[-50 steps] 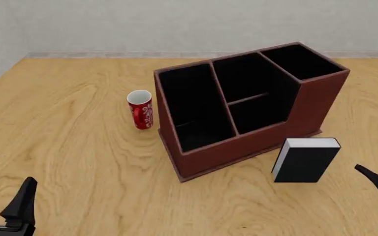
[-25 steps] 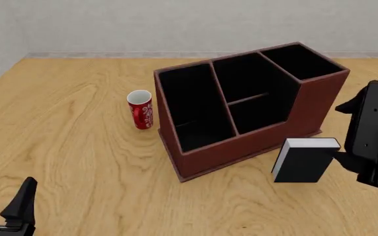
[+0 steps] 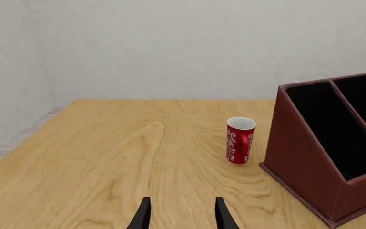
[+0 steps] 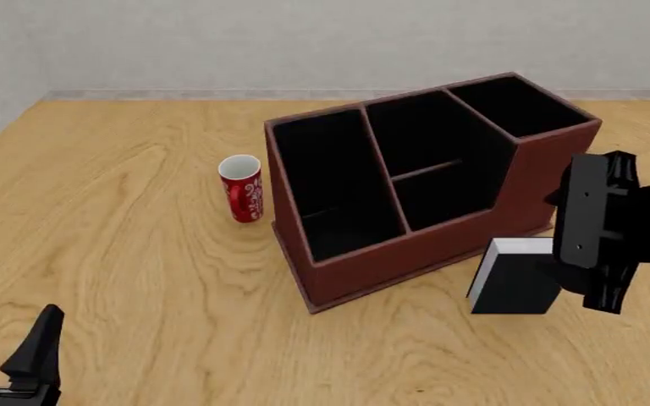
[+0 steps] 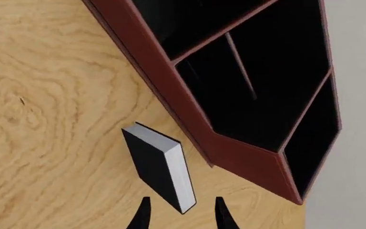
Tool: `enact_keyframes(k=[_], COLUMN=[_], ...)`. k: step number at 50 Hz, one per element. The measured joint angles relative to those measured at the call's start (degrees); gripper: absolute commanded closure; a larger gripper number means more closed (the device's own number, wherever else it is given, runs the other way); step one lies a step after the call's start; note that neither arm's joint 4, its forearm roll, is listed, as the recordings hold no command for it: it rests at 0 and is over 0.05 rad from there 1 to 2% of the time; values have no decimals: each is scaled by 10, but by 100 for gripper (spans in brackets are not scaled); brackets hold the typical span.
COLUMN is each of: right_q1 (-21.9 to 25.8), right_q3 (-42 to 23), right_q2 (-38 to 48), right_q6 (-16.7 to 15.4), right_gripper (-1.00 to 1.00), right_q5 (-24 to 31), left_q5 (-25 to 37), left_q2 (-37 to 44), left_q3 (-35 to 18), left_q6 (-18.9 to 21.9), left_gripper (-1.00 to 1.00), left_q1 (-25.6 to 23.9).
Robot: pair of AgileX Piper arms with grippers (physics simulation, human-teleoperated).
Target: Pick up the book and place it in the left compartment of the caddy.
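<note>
The book (image 4: 511,283) stands upright on the tabletop (image 4: 133,220) just in front of the caddy (image 4: 415,254), so the right hand (image 5: 179,217) hovers above it, fingers spread and empty, lined up to straddle its thickness, while the left hand (image 3: 180,217) waits open, well apart.

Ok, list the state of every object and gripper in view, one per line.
book: upright on the table, beside the caddy, not gripped.
caddy: upright, every visible compartment empty.
left compartment: empty.
mug: upright, left of the caddy, apart from it.
right gripper: open, above the book.
left gripper: open, holding nothing.
</note>
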Motion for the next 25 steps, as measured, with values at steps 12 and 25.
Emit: enact_keyframes(k=[12, 25], right_q1=[-7, -21], right_q3=[5, 7], right_q2=[27, 59], right_q6=[-13, -32], right_gripper=[-100, -100], right_q5=[-13, -26], left_q5=[0, 0], left_q2=[0, 0], left_q3=[0, 0], left_q6=[0, 0], left_gripper=[-100, -100], left_q1=[0, 0])
